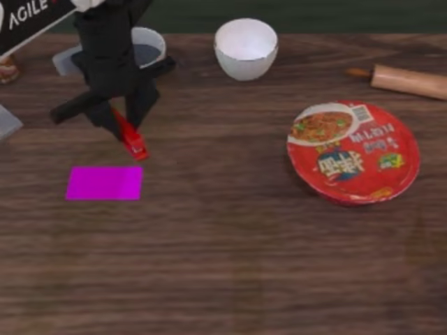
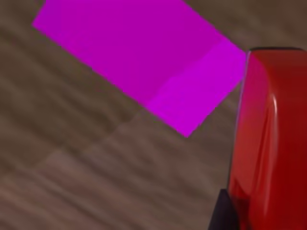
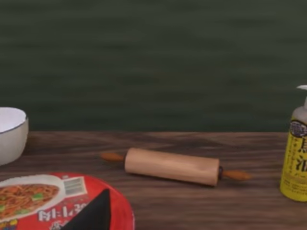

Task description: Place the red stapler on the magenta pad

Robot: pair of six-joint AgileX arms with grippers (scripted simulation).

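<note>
My left gripper (image 1: 124,131) is shut on the red stapler (image 1: 133,142), which slants down from the black fingers toward the table, its free end a little beyond and to the right of the magenta pad (image 1: 105,183). In the left wrist view the glossy stapler (image 2: 268,139) fills the edge beside one dark finger (image 2: 223,215), and the pad (image 2: 144,57) lies flat on the wood, apart from the stapler. Whether the stapler touches the table I cannot tell. My right arm is outside the top view; only a dark part of its gripper (image 3: 93,213) shows over the noodle bowl.
A big round red noodle bowl (image 1: 353,151) sits right of centre. A white bowl (image 1: 245,47) stands at the back, another bowl (image 1: 152,42) partly behind my left arm. A rolling pin (image 1: 408,80) lies back right, a yellow bottle (image 3: 296,158) to the right of it.
</note>
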